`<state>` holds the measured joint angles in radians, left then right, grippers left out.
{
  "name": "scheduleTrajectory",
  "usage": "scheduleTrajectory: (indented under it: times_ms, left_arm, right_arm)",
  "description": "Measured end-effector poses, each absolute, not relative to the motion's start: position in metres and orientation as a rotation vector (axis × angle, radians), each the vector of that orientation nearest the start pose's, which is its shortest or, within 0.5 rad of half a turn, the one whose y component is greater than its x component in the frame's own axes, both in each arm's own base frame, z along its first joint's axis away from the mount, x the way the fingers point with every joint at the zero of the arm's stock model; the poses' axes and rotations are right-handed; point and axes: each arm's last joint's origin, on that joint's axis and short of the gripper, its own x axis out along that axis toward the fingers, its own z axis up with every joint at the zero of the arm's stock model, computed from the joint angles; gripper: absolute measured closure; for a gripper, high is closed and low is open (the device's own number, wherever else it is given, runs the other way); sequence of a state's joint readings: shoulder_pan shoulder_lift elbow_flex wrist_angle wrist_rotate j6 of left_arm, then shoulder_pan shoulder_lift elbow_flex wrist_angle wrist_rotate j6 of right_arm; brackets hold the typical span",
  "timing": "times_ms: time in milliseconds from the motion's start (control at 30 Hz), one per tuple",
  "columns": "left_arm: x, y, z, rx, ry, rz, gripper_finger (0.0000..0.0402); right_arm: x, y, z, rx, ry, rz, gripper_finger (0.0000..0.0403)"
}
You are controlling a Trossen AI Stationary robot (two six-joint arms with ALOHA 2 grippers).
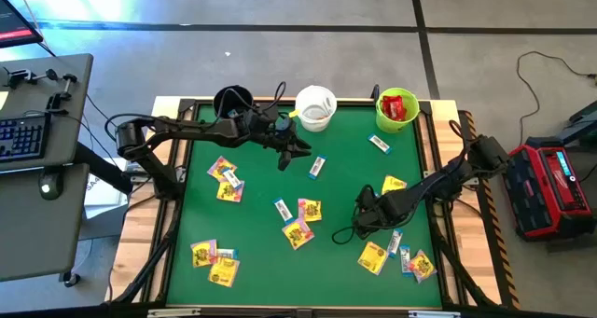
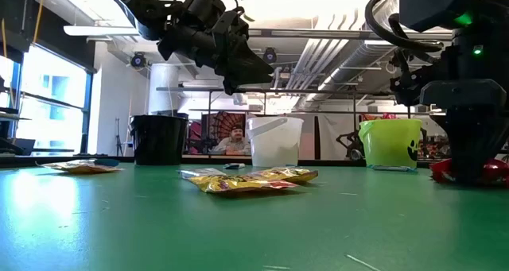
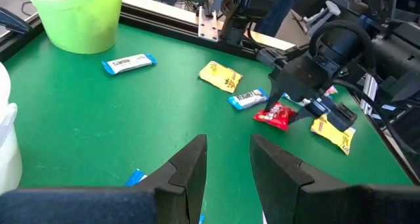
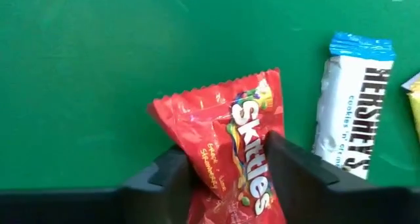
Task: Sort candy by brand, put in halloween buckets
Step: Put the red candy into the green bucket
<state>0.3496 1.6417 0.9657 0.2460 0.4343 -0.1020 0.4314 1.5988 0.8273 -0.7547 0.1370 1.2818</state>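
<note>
High view: three buckets along the top edge, namely black bucket [image 1: 231, 102], white bucket [image 1: 315, 106], green bucket [image 1: 396, 110] holding red packets. Right gripper [image 1: 358, 227] low at centre-right.
Left wrist view: left gripper [image 3: 227, 159], fingers apart, empty.
Right wrist view: red packet [image 4: 226, 145] reading "Skittles" between the right fingers, which straddle it; white-and-blue bar [image 4: 354, 106] reading "HERSHEY'S cookies 'n'" at right.
</note>
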Motion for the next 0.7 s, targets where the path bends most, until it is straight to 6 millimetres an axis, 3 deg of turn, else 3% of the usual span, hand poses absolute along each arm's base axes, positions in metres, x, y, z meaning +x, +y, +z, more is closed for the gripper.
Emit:
scheduleTrajectory:
  times_ms: [233, 467, 600, 700]
  left_arm:
    - [0.336, 0.109, 0.221, -0.264, 0.402, -0.063, 0.0293]
    - [0.336, 0.110, 0.221, -0.265, 0.403, -0.063, 0.0293]
    - [0.335, 0.109, 0.221, -0.265, 0.405, -0.063, 0.0293]
    - [0.335, 0.109, 0.221, -0.269, 0.409, -0.062, 0.0293]
  right_arm:
    - [0.233, 0.103, 0.150, 0.609, 1.326, -0.658, 0.0278]
    - [0.249, 0.103, 0.177, 0.586, 1.310, -0.643, 0.0295]
    - [0.267, 0.083, 0.204, 0.538, 1.249, -0.695, 0.0305]
    - [0.279, 0.052, 0.228, 0.478, 1.214, -0.769, 0.0314]
